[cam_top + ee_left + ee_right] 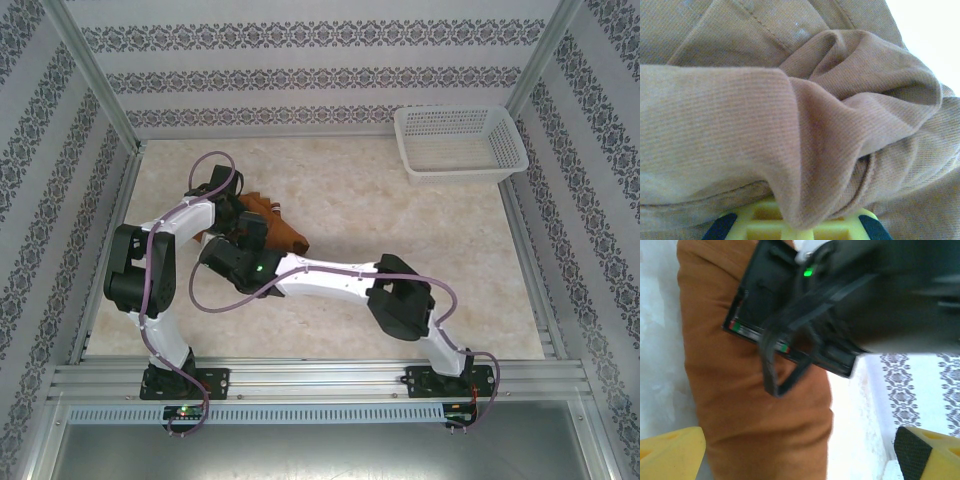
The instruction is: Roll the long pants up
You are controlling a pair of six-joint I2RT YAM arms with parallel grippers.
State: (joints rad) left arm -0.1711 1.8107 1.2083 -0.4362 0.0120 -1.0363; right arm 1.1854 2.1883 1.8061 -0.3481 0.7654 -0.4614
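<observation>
The long pants [283, 226] lie as a rust-brown bundle at the table's left middle, mostly hidden under both grippers. My left gripper [230, 205] comes down on the bundle from the left. In the left wrist view its yellow fingers [765, 220] are shut on a hanging fold of the pants [805, 150]. My right gripper [243, 240] reaches in from the right. Its yellow fingers [670, 450] stand wide open at the frame's lower corners, with the rolled cloth [755, 405] between them, untouched. The left arm's black wrist [830, 305] hangs just above that cloth.
A white plastic basket [455, 112] stands at the table's back right corner. Bare marbled tabletop [420, 220] spreads between the bundle and the basket. Patterned walls and metal frame rails [130, 170] bound the table on three sides.
</observation>
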